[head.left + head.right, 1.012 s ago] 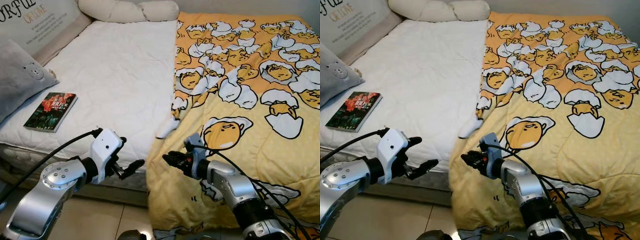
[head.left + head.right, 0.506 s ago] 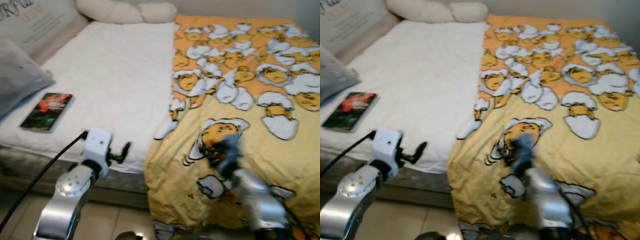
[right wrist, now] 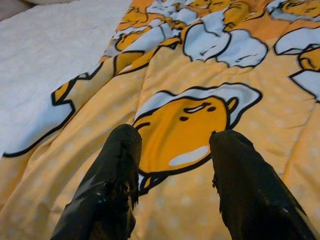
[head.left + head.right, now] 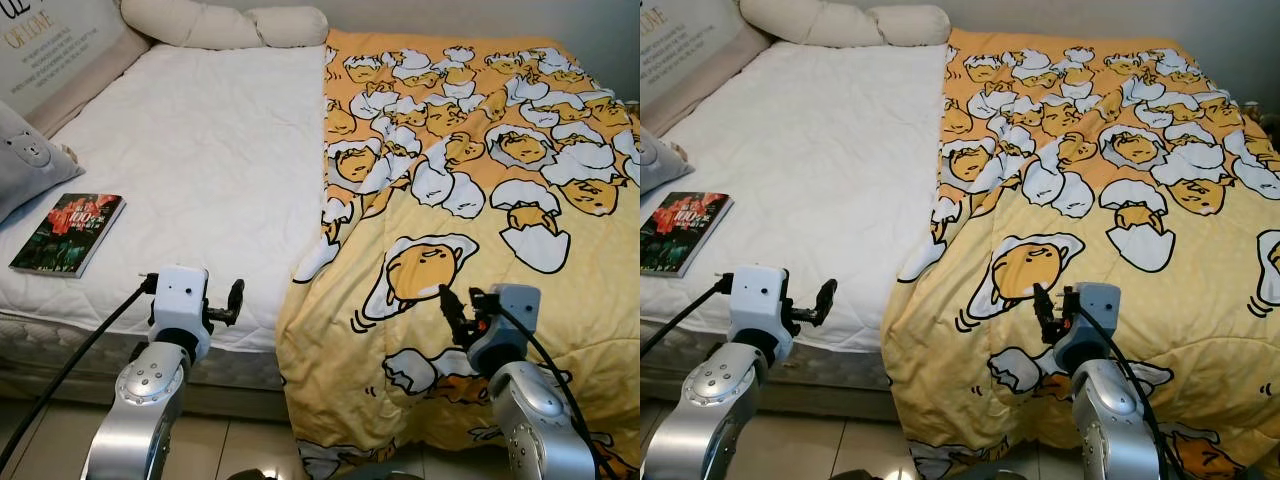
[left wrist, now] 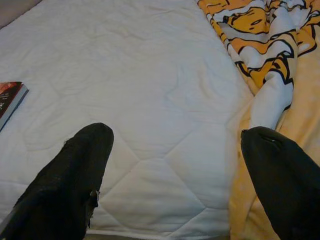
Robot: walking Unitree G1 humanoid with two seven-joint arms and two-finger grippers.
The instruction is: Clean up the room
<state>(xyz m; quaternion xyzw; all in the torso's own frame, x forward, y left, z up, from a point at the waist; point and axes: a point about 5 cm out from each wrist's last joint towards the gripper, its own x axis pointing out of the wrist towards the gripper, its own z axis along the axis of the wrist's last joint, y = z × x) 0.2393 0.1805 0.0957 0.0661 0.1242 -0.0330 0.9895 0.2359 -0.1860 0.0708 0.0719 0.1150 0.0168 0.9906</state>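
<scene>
A yellow duvet (image 4: 480,200) printed with cartoon eggs covers the right half of the bed, and its left edge (image 4: 322,255) lies folded along the bare white mattress (image 4: 200,150). A book (image 4: 68,233) with a dark red cover rests near the mattress's left front edge. My left gripper (image 4: 228,303) hovers open at the bed's front edge, just left of the duvet corner; its wrist view has the fingers (image 5: 75,170) spread wide over the white sheet. My right gripper (image 4: 452,312) is open above the duvet's front part, over an egg figure (image 3: 182,120).
A grey pillow (image 4: 25,160) lies at the far left, and cream pillows (image 4: 220,22) line the head of the bed. A lettered cushion (image 4: 50,40) leans at the back left. Tiled floor (image 4: 40,440) runs along the bed's front, where the duvet hangs over.
The view has shifted. My left gripper has swung from pointing right to pointing at the bed. My right gripper has moved right and now sits over the duvet.
</scene>
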